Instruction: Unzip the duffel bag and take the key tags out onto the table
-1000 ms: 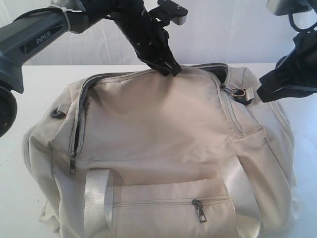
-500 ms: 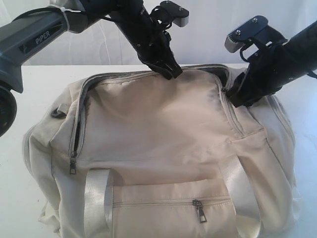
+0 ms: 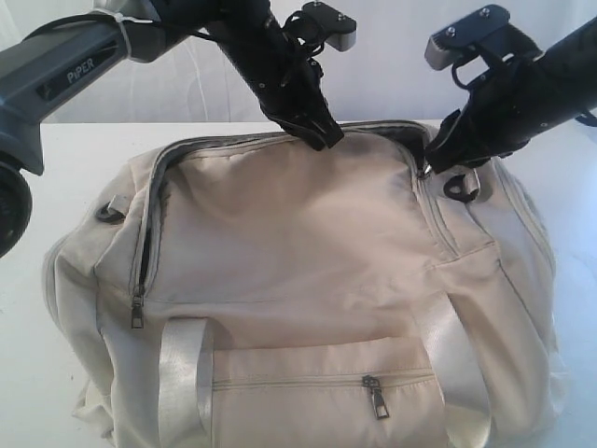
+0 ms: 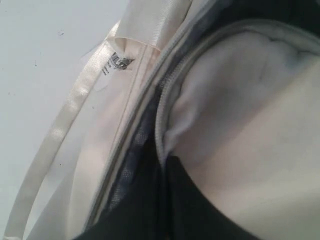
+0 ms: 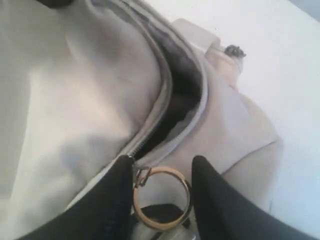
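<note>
Right hand (image 3: 437, 161) has swung in and now stands part open astride the brass ring (image 5: 162, 170) by the zipper pull (image 5: 142, 176) of the duffel bag (image 3: 298, 243) on the counter (image 3: 75, 159). Left hand (image 3: 322, 135) pinches the flap. The pull looks within reach; no key tags visible.

Matt cloth duffel bag (image 3: 298, 243), glossy handles (image 3: 182, 373)

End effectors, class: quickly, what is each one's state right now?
Left end effector: closed on flap edge of duffel bag.
Right end effector: open, straddling the metal ring.
</note>
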Action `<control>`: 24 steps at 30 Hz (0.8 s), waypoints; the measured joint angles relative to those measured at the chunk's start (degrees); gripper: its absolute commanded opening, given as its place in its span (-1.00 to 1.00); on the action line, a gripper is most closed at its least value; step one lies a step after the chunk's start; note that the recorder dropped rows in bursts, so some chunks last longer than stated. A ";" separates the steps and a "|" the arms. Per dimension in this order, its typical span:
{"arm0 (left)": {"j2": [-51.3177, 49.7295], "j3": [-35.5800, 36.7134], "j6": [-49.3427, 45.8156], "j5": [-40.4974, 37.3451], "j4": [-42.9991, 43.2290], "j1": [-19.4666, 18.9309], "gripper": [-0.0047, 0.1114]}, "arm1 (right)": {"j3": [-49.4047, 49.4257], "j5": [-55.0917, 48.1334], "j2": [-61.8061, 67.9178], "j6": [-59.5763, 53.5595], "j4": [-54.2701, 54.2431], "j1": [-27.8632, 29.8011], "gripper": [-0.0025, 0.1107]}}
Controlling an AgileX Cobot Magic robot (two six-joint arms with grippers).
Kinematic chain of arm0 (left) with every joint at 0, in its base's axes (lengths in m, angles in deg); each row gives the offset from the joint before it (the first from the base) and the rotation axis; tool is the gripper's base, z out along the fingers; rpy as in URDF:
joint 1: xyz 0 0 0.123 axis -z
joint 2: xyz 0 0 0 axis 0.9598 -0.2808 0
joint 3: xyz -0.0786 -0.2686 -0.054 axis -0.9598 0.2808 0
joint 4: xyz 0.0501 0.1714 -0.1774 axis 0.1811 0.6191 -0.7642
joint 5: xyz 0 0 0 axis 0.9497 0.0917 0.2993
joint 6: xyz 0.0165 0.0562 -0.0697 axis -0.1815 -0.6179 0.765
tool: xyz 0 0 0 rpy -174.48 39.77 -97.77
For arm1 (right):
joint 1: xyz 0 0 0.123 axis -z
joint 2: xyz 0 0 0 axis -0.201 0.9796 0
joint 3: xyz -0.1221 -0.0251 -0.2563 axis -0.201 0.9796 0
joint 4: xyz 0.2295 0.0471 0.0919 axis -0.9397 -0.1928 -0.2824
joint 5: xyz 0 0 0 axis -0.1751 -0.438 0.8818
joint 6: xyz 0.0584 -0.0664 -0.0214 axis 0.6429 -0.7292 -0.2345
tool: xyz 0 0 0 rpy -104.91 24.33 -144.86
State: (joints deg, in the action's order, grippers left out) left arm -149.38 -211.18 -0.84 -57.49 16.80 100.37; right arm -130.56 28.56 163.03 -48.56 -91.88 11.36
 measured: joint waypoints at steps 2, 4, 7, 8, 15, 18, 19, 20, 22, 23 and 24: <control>0.00 0.00 0.00 0.00 0.00 0.00 -0.92 | -0.19 -1.63 -1.53 1.73 -0.13 0.00 -0.96; 0.00 0.00 0.00 0.00 0.00 0.00 -0.92 | -0.19 -4.12 -2.84 2.92 -0.13 0.00 -0.96; 0.00 0.00 0.00 0.00 0.00 0.00 -0.92 | -0.19 -6.73 -4.16 4.30 -0.13 0.00 -0.96; 0.00 0.00 0.00 0.00 0.00 0.00 -0.92 | -0.19 -7.67 -4.44 4.89 -0.13 0.00 -0.96; 0.00 0.00 0.00 0.00 -0.09 0.00 -0.92 | -0.24 -16.44 -5.34 10.23 -0.13 0.00 -0.96; 0.00 0.00 0.00 0.00 -0.21 0.00 -0.92 | -0.24 -19.76 -5.73 11.22 -0.13 0.00 -0.96; 0.00 0.00 0.00 0.00 -0.21 0.00 -0.92 | -0.24 -20.65 -6.08 11.94 -0.13 0.00 -0.96; 0.00 0.00 0.11 0.00 -0.21 0.00 -0.92 | -0.24 -21.28 -6.43 12.57 -0.17 0.00 -0.96; 0.00 0.00 0.11 0.00 -0.21 0.00 -0.92 | -0.24 -22.76 -7.47 13.27 -0.17 0.00 -0.96; 0.00 0.00 0.21 0.10 -0.21 0.00 -0.92 | -0.03 -23.00 -7.95 13.38 -0.17 0.00 -0.96; 0.00 0.00 0.21 0.23 -0.21 0.00 -0.92 | 0.34 -23.47 -8.65 13.67 -0.17 0.00 -0.96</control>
State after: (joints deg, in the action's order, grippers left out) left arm -149.38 -211.18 -0.62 -57.25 16.59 100.37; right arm -130.22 5.09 154.38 -34.90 -92.05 11.36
